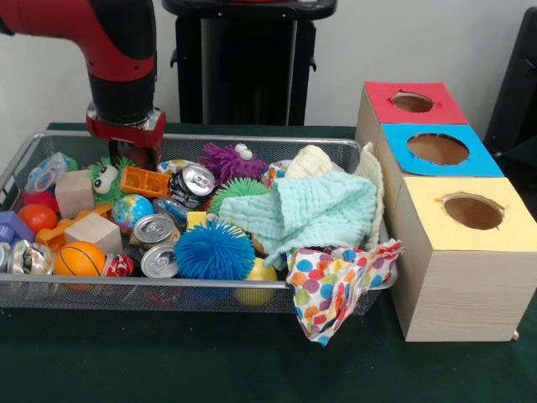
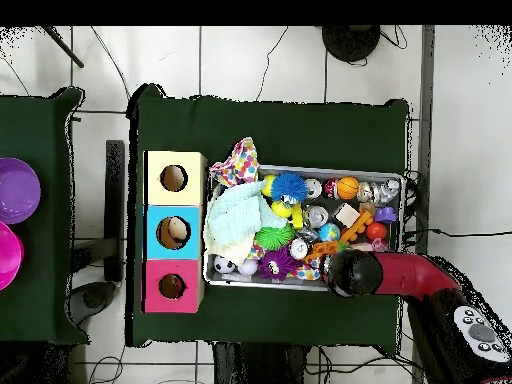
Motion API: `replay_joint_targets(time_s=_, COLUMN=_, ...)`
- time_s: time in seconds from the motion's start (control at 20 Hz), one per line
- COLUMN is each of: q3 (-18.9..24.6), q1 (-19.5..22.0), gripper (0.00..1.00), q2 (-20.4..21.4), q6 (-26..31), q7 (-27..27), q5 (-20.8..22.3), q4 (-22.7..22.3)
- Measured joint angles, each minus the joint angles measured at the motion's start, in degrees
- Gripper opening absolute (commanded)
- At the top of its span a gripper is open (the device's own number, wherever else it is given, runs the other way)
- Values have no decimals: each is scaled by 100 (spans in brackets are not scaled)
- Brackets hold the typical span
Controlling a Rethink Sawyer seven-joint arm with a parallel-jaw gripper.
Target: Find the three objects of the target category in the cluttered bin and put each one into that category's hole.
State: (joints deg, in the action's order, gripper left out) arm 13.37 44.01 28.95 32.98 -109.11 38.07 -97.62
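Observation:
The wire mesh bin [image 1: 252,139] is full of mixed toys: drink cans [image 1: 155,228], spiky balls [image 1: 214,250], wooden blocks [image 1: 92,231], small balls and cloths. My gripper [image 1: 137,156] hangs low over the bin's back left corner, just above a green spiky toy with eyes [image 1: 106,177] and beside an orange brick [image 1: 144,181]. In the overhead view the arm's end [image 2: 350,272] hides the gripper at the bin's [image 2: 404,200] lower edge. The red-surround hole [image 1: 412,102] is on the farthest wooden box; it also shows in the overhead view [image 2: 172,286].
A blue-surround hole [image 1: 437,149] and a yellow-surround hole [image 1: 472,211] sit in boxes right of the bin. A mint cloth [image 1: 310,210] and a polka-dot cloth [image 1: 336,285] drape over the bin's right end. Purple bowls [image 2: 15,190] stand on a side table.

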Motion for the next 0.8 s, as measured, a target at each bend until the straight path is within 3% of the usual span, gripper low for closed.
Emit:
replay_joint_targets(time_s=0.25, q3=-90, q1=-91, gripper=100, q2=-76, q6=-308, q7=0, q5=153, q4=8)
replay_joint_targets(time_s=0.7, q3=-244, q1=-195, gripper=100, q2=134, q6=-308, q7=0, q5=306, q4=7)
replay_joint_targets(time_s=0.75, q3=-261, q1=-197, gripper=0, q2=194, q6=-319, q7=0, q5=357, q4=7)
replay_joint_targets(time_s=0.8, q3=-268, q1=-202, gripper=0, q2=208, q6=-323, q7=0, q5=369, q4=6)
